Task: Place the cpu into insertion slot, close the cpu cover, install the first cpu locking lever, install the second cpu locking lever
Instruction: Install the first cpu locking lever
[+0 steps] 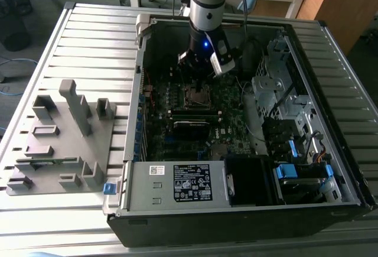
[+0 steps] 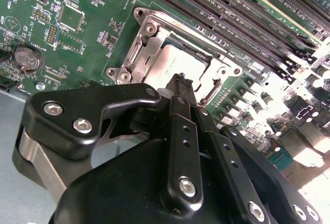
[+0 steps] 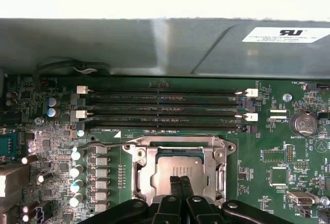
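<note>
Gripper [image 1: 198, 87], exterior view: hung directly over insertion slot [image 1: 198, 96], near the middle of circuit board [image 1: 165, 145], inside open computer case [image 1: 131, 133].

Second wrist view: jaws were closed together, with nothing seen between them. Fingertips [image 2: 179, 80] were at or just above cpu [image 2: 178, 62], which lay seated in the slot. Cpu cover [image 2: 147, 49] framed it and was apparently down.

First wrist view: the chip's grey top showed through the cover's open middle. Wire lever [image 3: 100, 145] ran out from one corner of the slot; whether it was latched could not be told.

Risk, judged: closed tips bearing on the bare chip could scratch it or load the socket pins unevenly. A sideways slip off the cover could strike memory slots [image 3: 165, 108] just beside.
</note>
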`<state>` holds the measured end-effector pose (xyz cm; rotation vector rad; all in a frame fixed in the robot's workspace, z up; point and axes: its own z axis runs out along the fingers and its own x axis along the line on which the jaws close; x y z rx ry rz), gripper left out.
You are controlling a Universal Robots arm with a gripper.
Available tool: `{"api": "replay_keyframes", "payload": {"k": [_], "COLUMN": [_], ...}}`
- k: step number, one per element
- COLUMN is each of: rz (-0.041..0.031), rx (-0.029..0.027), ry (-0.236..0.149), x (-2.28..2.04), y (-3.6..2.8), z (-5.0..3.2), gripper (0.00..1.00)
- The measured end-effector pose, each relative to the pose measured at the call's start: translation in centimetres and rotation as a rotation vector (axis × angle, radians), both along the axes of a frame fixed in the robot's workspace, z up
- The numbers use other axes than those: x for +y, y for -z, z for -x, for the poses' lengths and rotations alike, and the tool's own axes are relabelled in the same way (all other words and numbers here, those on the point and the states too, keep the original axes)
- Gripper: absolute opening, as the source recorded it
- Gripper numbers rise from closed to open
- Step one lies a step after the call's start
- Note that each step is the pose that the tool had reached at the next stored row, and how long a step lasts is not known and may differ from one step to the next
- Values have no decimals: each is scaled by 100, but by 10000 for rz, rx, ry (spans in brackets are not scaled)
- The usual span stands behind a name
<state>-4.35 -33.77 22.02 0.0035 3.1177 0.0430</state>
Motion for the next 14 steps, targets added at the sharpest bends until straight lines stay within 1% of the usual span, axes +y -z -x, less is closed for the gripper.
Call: {"api": "replay_keyframes", "payload": {"k": [4, 6, 9, 14], "rz": [-4, -2, 4, -1], "rx": [-3, -1, 2, -1], "ry": [0, 0, 0, 0], "x": [1, 0, 0, 0], "y": [-7, -41, -46, -78], "z": [0, 0, 0, 0], "gripper": [11, 11, 11, 11]}}
